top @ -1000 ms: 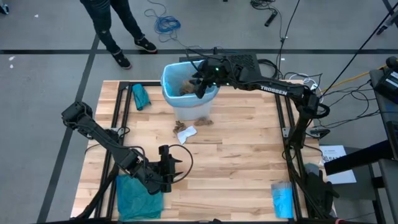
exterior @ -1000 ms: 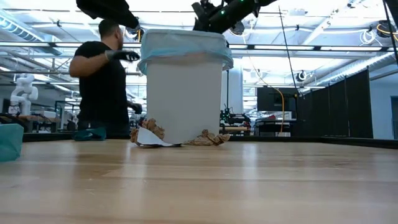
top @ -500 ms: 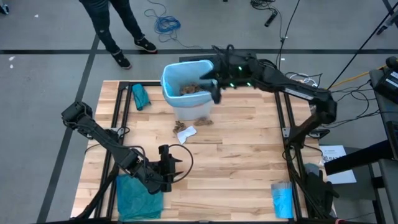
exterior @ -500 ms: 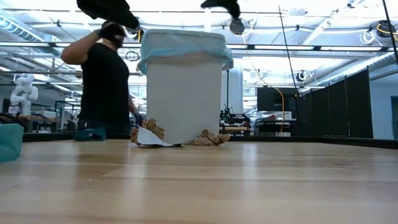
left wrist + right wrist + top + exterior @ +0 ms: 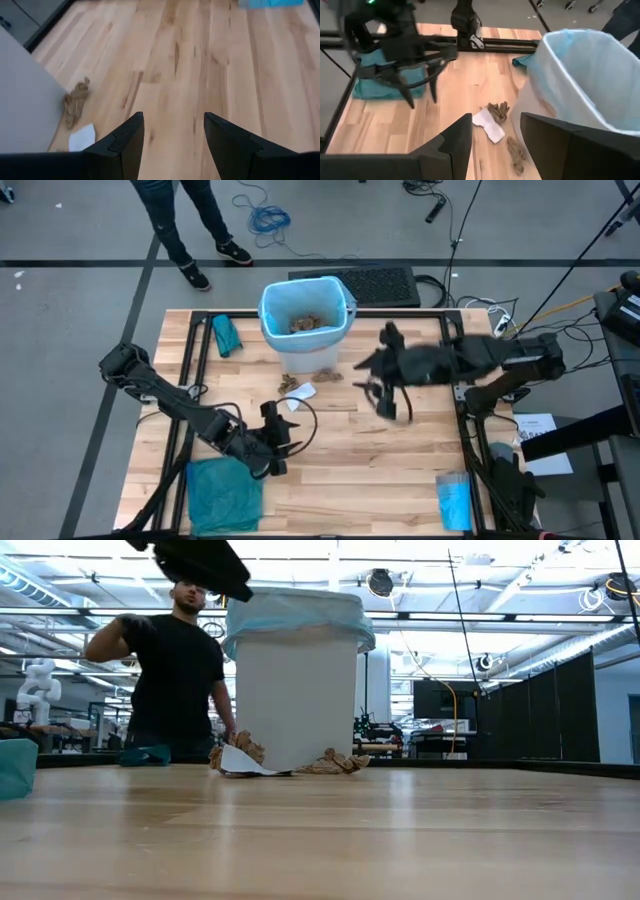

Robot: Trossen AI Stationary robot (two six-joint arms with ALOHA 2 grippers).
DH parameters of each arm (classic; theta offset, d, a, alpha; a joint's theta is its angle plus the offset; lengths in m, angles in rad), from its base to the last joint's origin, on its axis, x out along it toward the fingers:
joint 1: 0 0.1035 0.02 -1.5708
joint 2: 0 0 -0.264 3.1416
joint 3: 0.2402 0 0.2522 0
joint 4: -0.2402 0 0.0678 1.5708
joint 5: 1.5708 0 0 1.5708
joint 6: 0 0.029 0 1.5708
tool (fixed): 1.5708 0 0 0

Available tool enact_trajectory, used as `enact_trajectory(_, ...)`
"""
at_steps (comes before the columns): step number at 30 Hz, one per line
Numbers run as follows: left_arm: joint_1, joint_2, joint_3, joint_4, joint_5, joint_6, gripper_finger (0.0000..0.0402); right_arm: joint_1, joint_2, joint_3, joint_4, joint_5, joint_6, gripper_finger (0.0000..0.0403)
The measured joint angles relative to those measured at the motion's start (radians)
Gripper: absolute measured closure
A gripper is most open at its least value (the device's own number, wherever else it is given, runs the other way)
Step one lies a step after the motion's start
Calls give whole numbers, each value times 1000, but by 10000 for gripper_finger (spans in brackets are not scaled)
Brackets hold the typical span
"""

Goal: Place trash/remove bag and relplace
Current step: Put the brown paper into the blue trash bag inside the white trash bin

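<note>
R jaws (image 5: 385, 402) stood parted and empty above the desk (image 5: 400, 470), just beside the bin (image 5: 305, 320). L jaws (image 5: 280, 442) were also parted, holding nothing, near the desk's front-left by a teal bag (image 5: 222, 497). The light-blue bag (image 5: 272, 305) lined the bin, w/ brown scraps (image 5: 303, 325) already inside. More scraps (image 5: 295, 393) and a white scrap (image 5: 489, 125) lay at the bin's foot. Judged: trash partly in; bag swap not yet begun. A person (image 5: 175, 670) stood behind.

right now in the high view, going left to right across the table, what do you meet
folded teal-green plastic bag → left gripper → white bin lined with light-blue plastic bag → right gripper → bright-blue roll
</note>
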State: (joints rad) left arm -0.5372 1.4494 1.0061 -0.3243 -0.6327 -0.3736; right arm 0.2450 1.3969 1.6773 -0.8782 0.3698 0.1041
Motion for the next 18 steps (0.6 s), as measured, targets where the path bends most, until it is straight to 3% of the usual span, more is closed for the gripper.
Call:
enact_trajectory(7, 36, 0, 0, 176, 9, 175, 201, 180, -5, -122, 16, 232, 115, 243)
enact_trajectory(18, 157, 111, 0, 333, 176, 278, 201, 361, -80, -462, 92, 489, 474, 243)
